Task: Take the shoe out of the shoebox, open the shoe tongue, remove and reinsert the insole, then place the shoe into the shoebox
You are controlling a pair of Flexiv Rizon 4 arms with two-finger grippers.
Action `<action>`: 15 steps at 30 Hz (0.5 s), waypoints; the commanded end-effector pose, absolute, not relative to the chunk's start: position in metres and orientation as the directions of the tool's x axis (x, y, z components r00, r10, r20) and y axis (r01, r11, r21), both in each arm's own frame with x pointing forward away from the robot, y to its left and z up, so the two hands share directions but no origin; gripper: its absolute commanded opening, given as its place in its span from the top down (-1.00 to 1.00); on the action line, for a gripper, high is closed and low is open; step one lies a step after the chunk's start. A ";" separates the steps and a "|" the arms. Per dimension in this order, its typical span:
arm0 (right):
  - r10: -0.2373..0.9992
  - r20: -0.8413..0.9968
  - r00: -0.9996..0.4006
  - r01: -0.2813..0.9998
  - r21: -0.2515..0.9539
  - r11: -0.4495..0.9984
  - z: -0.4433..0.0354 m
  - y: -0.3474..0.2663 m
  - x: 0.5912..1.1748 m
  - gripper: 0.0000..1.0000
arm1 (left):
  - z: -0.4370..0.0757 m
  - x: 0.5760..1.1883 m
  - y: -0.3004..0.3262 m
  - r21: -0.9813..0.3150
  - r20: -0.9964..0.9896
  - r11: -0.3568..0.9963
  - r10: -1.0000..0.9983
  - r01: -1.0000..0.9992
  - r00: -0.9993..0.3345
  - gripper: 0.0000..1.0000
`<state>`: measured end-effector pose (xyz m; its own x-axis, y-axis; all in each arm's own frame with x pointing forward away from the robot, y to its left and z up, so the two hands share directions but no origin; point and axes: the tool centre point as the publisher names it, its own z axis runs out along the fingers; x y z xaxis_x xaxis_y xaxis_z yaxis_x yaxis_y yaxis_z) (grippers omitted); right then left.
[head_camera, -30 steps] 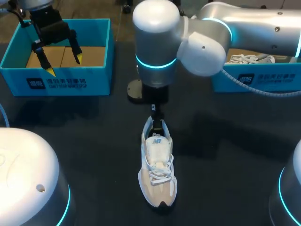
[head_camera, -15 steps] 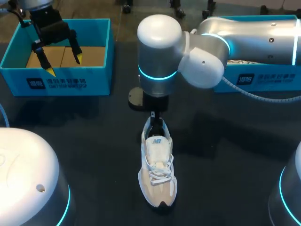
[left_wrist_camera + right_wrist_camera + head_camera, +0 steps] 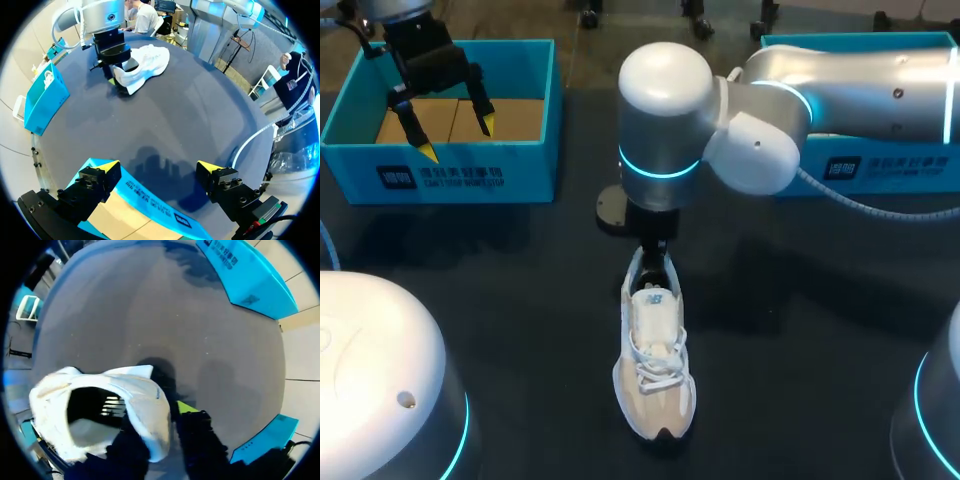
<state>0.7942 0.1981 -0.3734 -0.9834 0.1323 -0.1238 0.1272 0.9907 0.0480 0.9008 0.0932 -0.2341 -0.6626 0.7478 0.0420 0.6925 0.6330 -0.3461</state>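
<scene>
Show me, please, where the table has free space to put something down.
Bare table lies between the left shoebox and the shoe, and between the shoe and the right shoebox. Crowded: the shoe's heel, held by the right gripper, and the left shoebox, under the left gripper.

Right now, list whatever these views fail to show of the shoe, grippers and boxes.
Head view: inside of the right shoebox, covered by the right arm.
Head view: right gripper, mostly under its own wrist.
Right wrist view: one tip of that gripper, behind the shoe heel; the toe, cut off by the rim.
Left wrist view: shoe heel, hidden by the right arm.
</scene>
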 end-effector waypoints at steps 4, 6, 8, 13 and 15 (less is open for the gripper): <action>0.155 -0.131 -0.979 0.148 0.062 0.987 -0.332 0.178 0.801 1.00 | -0.234 0.901 0.093 -0.345 0.045 0.633 0.748 0.693 -0.662 -1.00; 0.164 -0.138 -0.977 0.156 0.066 0.985 -0.316 0.168 0.807 1.00 | -0.234 0.901 0.093 -0.345 0.045 0.633 0.748 0.693 -0.662 -1.00; 0.174 -0.142 -0.975 0.167 0.061 0.984 -0.304 0.160 0.812 1.00 | -0.234 0.901 0.093 -0.345 0.045 0.633 0.748 0.693 -0.662 -1.00; 0.174 -0.185 -0.967 0.171 0.033 0.985 -0.260 0.135 0.826 1.00 | -0.234 0.901 0.093 -0.345 0.045 0.633 0.748 0.693 -0.662 -1.00; 0.161 -0.210 -0.964 0.161 0.020 0.987 -0.242 0.125 0.831 1.00 | -0.234 0.901 0.093 -0.345 0.045 0.633 0.748 0.693 -0.662 -1.00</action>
